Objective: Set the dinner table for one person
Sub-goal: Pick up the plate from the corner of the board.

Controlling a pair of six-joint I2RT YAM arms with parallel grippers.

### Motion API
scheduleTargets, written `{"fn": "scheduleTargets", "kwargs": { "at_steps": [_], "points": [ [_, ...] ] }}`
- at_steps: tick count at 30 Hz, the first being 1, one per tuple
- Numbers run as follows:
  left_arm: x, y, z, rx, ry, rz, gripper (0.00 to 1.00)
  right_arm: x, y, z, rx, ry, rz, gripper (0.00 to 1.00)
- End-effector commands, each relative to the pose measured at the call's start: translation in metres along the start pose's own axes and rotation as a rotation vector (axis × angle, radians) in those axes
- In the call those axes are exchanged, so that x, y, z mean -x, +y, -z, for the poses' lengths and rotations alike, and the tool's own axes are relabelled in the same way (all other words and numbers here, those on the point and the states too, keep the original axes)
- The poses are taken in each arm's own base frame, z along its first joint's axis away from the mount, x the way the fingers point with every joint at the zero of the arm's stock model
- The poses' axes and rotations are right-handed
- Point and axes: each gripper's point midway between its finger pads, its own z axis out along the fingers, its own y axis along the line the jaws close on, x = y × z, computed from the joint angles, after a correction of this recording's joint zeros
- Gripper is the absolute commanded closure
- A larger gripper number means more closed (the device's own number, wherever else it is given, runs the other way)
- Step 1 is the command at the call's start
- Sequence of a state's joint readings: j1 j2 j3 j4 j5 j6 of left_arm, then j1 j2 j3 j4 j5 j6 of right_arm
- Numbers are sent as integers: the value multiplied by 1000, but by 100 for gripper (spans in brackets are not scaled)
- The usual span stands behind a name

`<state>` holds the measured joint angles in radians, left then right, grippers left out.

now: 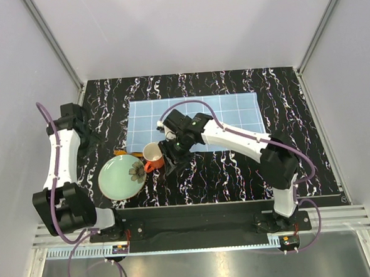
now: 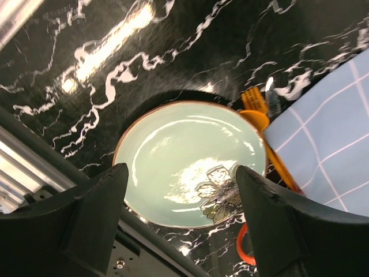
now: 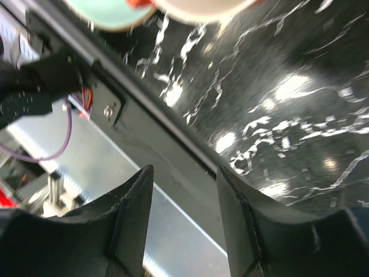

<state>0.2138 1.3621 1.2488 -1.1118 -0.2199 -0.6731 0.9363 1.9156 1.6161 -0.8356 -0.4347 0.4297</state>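
The dinner table (image 1: 237, 173) is a large rectangular top, glossy black with white marble-like veins. It fills the middle of the overhead view, from the arms' bases out to the far wall.

On it lie:
- One light blue rectangular placemat (image 1: 234, 113), matte and ruled with a thin white grid. It sits from the centre toward 12 o'clock.
- One round pale green plate (image 1: 118, 180), glazed and shiny, with a thin brown rim and a dark flower motif near its 4 o'clock edge. It sits at the table's 7 o'clock.
- One round cup (image 1: 152, 153), cream inside with an orange loop handle, at the plate's 2 o'clock by the placemat's near edge. Whether it rests on the mat I cannot tell.
- Orange plastic cutlery (image 2: 253, 103) with fork tines showing, at the plate's 12 o'clock. How many pieces there are I cannot tell.

The left gripper (image 2: 181, 170) hangs beside the plate, its two thick black fingers wide apart and holding nothing.

The right gripper (image 3: 184, 173), just beside the cup at its 4 o'clock, also has its jaws apart with only bare tabletop between them.
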Motion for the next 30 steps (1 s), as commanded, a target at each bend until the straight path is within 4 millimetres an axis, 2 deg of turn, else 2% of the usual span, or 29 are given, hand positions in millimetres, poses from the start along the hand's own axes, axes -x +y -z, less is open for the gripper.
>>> {"fn": "scheduleTargets", "kwargs": {
  "at_steps": [1,6,10,11,19,23,30],
  "points": [
    [-14,4,-16,-43,90,31,18,31,1,48,-61,-167,33,45],
    [-30,3,-28,-65,147,28,18,39,-19,70,-92,-212,-24,44],
    [-62,1,-43,-107,285,26,18,40,-31,83,-113,-231,-27,44],
    [-65,1,-45,-105,293,27,18,39,-34,84,-118,-232,-30,45],
    [-77,20,-53,-38,310,57,18,34,-52,104,-147,-276,-38,45],
    [-74,27,-54,5,283,72,18,28,-62,109,-154,-279,-53,45],
    [-86,38,-61,53,322,105,18,25,-67,118,-144,-288,-53,44]
  ]
}}
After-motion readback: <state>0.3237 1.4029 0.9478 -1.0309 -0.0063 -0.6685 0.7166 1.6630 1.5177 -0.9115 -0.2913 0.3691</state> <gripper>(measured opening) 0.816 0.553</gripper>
